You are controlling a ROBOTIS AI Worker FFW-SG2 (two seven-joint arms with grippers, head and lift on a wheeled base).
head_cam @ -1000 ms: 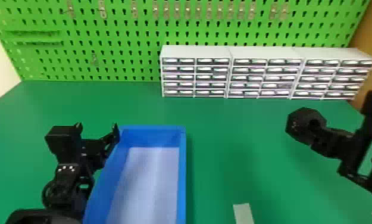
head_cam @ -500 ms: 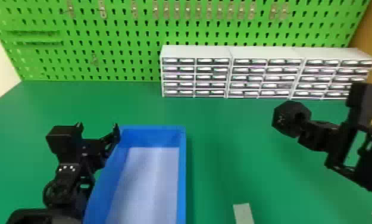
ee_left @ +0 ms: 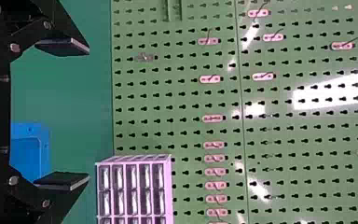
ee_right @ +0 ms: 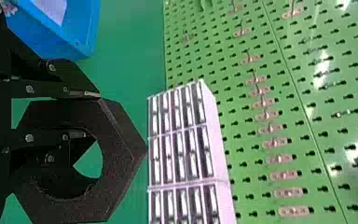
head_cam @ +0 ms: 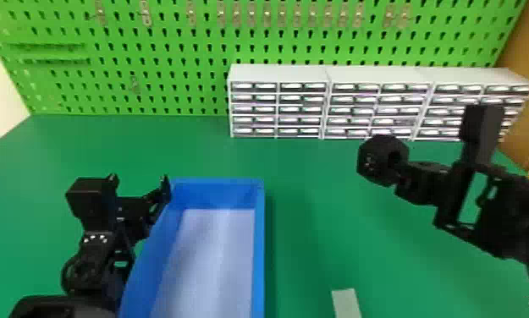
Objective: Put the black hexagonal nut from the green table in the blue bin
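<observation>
From where I stand, the left gripper (head_cam: pixel 139 181) is at the lower left of the head view, its fingers spread wide with a gap between them, one tip overlapping the upper left corner of the blue bin (head_cam: pixel 259 253). I can't tell whether they touch. The bin sits low, left of centre, on the green table (head_cam: pixel 309 237). Behind, a green pegboard (head_cam: pixel 149 55) spans the top of the frame, and the white drawers (head_cam: pixel 278 110) stand before it from upper centre to upper right. A pale strip (head_cam: pixel 345 302) lies at the bottom edge, right of centre. Farther right, around mid-height, the black nut (head_cam: pixel 373 163) is held up by the right gripper (head_cam: pixel 403 167), whose arm comes in from the right edge. In the right wrist view, the fingers pinch one side of the nut's ring, one against the outside, the other in the hole.
</observation>
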